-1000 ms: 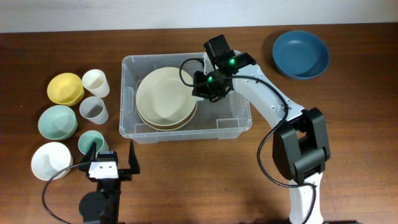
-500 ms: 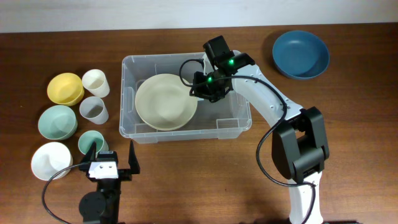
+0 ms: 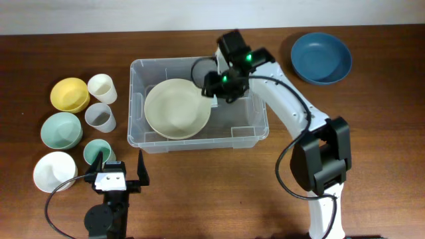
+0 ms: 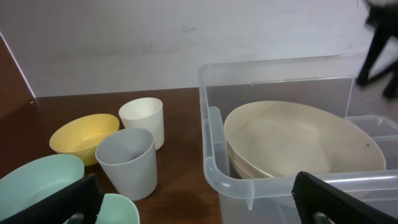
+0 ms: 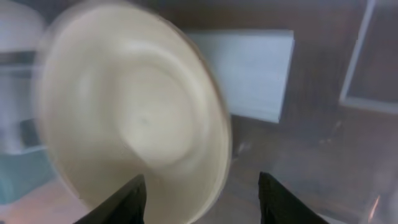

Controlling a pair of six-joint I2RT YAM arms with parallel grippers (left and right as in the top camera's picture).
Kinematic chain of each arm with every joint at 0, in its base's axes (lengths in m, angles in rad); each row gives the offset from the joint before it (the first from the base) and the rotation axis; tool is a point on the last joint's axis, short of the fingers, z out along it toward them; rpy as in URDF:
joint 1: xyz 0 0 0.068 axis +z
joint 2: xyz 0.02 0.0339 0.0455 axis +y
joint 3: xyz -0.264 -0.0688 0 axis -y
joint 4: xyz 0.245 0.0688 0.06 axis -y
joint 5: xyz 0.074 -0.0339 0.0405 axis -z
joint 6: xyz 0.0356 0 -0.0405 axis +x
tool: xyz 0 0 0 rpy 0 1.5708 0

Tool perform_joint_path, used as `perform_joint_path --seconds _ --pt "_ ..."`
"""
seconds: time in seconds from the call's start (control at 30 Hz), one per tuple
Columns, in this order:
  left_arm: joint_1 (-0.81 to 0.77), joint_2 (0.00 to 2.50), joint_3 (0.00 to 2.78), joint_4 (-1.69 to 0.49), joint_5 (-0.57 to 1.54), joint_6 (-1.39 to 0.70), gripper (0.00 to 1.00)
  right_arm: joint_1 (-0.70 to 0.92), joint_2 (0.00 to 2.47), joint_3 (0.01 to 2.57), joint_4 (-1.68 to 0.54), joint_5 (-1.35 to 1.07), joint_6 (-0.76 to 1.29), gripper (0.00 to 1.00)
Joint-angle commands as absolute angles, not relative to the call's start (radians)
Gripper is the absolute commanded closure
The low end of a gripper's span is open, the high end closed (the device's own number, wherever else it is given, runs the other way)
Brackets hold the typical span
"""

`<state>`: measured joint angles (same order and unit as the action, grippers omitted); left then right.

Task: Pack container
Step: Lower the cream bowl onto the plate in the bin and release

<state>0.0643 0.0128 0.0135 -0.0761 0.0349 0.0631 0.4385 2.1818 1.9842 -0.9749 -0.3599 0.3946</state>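
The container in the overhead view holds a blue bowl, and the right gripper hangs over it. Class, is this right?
Not quite. The overhead view shows the container holds a cream bowl; the blue bowl stands on the table outside it. The right gripper does hang over the container.

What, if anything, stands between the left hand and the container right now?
Nothing visible. The left hand looks at the container near wall across bare table. The teal cup and the grey cup stand off to its left, outside that line.
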Motion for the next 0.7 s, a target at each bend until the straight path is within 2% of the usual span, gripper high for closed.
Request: perform_joint_path --seconds 0.0,0.07,0.17,0.2,0.3,0.67 --pt "0.069 0.005 0.009 -0.08 0.048 0.057 0.01 0.453 2.144 2.164 -1.047 -0.347 0.316 0.5" --pt "0.069 0.005 0.009 -0.08 0.048 0.057 0.0 0.464 2.144 2.221 -1.074 -0.369 0.294 0.61" --pt "0.069 0.005 0.009 -0.08 0.048 0.057 0.01 0.495 2.144 2.243 -1.079 -0.407 0.295 0.88" --pt "0.069 0.005 0.009 -0.08 0.048 0.057 0.01 0.509 2.145 2.243 -1.08 -0.408 0.295 0.92" --pt "0.069 0.005 0.009 -0.08 0.048 0.057 0.01 0.574 2.157 2.222 -1.073 -0.403 0.275 0.96" --pt "0.069 0.005 0.009 -0.08 0.048 0.057 0.01 0.722 2.215 2.219 -1.064 -0.203 0.267 0.96"
